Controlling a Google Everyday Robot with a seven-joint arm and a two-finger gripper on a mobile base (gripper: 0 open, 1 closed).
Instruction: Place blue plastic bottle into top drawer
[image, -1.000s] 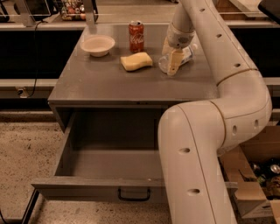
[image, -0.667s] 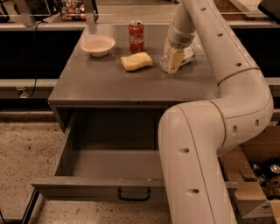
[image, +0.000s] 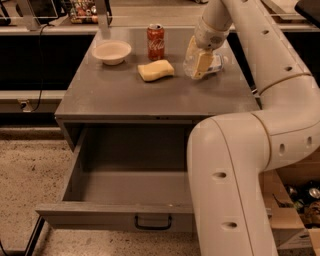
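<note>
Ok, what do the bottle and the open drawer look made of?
Bottle: likely clear plastic, see-through and glossy, with a printed label; the end effector is right at it, over the tabletop's far right. Drawer: apparently grey metal, matte, with thin flat walls.

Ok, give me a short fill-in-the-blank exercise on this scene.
1. The top drawer stands ___.
2. The gripper hangs at the blue plastic bottle, which lies on the ___.
3. The yellow sponge lies just in front of the red soda ___.
Missing words: open; table; can.
</note>
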